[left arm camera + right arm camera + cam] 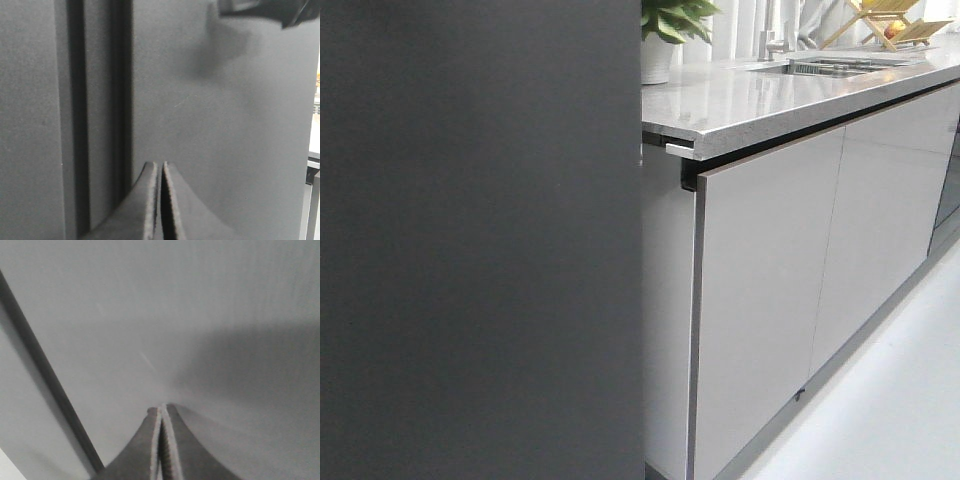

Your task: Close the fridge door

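The fridge door [480,240] is a matte dark grey panel that fills the left half of the front view; only its outside shows. In the left wrist view the door's face [220,125] stands right of a dark vertical gap [77,115]. My left gripper [160,164] is shut and empty, its tips at or very near the door's face. My right gripper [162,407] is shut and empty, its tips close against a matte grey panel [190,325] with a dark seam [45,370] beside it. Neither gripper shows in the front view.
Glossy light-grey cabinet doors [770,290] under a speckled countertop [760,95] run off to the right of the fridge. A potted plant [665,35], a sink [830,66] and a wooden rack [890,25] are on the counter. A dark arm part [270,12] shows against the door.
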Robot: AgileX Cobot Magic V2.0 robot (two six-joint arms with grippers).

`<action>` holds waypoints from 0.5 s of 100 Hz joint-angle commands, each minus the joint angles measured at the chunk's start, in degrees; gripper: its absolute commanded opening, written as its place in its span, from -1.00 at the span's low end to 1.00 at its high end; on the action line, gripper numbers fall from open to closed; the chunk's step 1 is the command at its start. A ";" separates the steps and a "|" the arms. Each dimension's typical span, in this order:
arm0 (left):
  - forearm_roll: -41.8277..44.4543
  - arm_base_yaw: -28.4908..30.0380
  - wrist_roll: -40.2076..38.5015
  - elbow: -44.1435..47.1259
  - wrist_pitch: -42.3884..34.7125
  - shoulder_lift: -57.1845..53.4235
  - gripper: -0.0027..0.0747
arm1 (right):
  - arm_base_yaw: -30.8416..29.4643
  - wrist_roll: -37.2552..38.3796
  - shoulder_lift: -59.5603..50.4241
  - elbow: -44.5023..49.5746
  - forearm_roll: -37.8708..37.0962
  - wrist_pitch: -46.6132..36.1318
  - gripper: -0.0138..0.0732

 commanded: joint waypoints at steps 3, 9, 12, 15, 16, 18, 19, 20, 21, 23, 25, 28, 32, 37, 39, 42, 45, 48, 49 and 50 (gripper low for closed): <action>-0.23 -0.16 -0.11 2.01 -4.17 -0.56 -0.98 | -0.11 -0.40 -3.31 -2.47 1.95 -3.05 -0.79; -0.23 -0.16 -0.11 2.01 -4.17 -0.56 -0.98 | -0.11 -0.40 -2.94 -2.56 1.79 -3.43 -0.79; -0.23 -0.16 -0.11 2.01 -4.17 -0.56 -0.98 | -0.11 -0.40 -2.82 -2.56 1.53 -3.70 -0.79; -0.23 -0.16 -0.11 2.01 -4.17 -0.56 -0.98 | -0.11 -0.40 -2.45 -2.56 1.22 -3.67 -0.79; -0.23 -0.16 -0.11 2.01 -4.17 -0.56 -0.98 | -0.11 -0.40 -2.45 -2.56 1.23 -3.67 -0.79; -0.23 -0.16 -0.11 2.01 -4.17 -0.56 -0.98 | -0.11 -0.25 -2.38 -2.56 1.23 -3.67 -0.79; -0.23 -0.16 -0.11 2.01 -4.17 -0.56 -0.98 | -0.11 -0.25 -2.31 -2.56 1.23 -3.67 -0.79; -0.23 -0.16 -0.11 2.01 -4.17 -0.56 -0.98 | -0.11 -0.25 -2.31 -2.56 1.23 -3.45 -0.79; -0.23 -0.16 -0.11 2.01 -4.17 -0.56 -0.98 | -0.11 -0.25 -2.24 -2.56 1.10 -3.35 -0.79; -0.23 -0.16 -0.11 2.01 -4.17 -0.56 -0.98 | -0.11 -0.25 -2.24 -2.56 1.00 -3.05 -0.79; -0.23 -0.16 -0.11 2.01 -4.17 -0.56 -0.98 | -0.11 -0.25 -2.24 -2.56 0.87 -2.65 -0.79; -0.23 -0.16 -0.11 2.01 -4.17 -0.56 -0.98 | -0.11 -0.25 -2.34 -2.56 0.72 -1.99 -0.79; -0.23 -0.16 -0.11 2.01 -4.17 -0.56 -0.98 | -0.11 -0.25 -2.61 -2.56 0.28 -0.97 -0.79; -0.23 -0.16 -0.11 2.01 -4.17 -0.56 -0.98 | -0.24 -0.13 -3.33 -2.69 -0.92 0.82 -0.79; -0.23 -0.16 -0.11 2.01 -4.17 -0.56 -0.98 | -0.24 -0.13 -3.75 -2.69 -1.54 1.68 -0.79; -0.23 -0.16 -0.11 2.01 -4.17 -0.56 -0.98 | -0.43 0.00 -4.56 -2.69 -2.89 2.83 -0.79; -0.23 -0.16 -0.11 2.01 -4.17 -0.56 -0.98 | -0.49 0.94 -5.38 -2.69 -4.56 4.34 -0.79; -0.23 -0.16 -0.11 2.01 -4.17 -0.56 -0.98 | -0.81 1.93 -6.25 -2.69 -6.52 5.53 -0.79; -0.23 -0.16 -0.11 2.01 -4.17 -0.56 -0.98 | -0.82 2.22 -6.73 -2.69 -7.55 5.78 -0.79; -0.23 -0.16 -0.11 2.01 -4.17 -0.56 -0.98 | -0.92 2.82 -6.96 -2.69 -8.12 6.33 -0.79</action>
